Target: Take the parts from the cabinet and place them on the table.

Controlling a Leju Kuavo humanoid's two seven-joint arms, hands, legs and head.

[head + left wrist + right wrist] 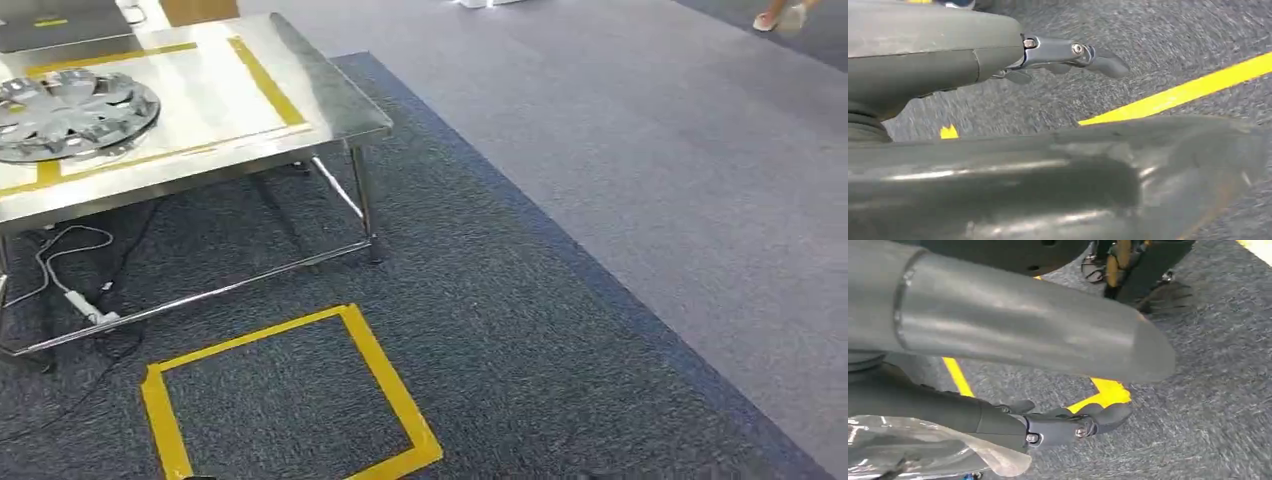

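Note:
Silver wheel-cover parts lie stacked on the steel table at the far left of the head view, inside a yellow tape outline. My left hand hangs over the dark carpet with its fingers stretched out and nothing between them and the thumb. Over the carpet near a yellow tape corner, my right hand also has its fingers straight and apart from the thumb. A fold of clear plastic film shows beside the right hand's base; what it belongs to I cannot tell.
A yellow tape square marks the carpet in front of the table. Cables and a power strip lie under the table. A lighter grey floor strip runs on the right. A person's feet are far off.

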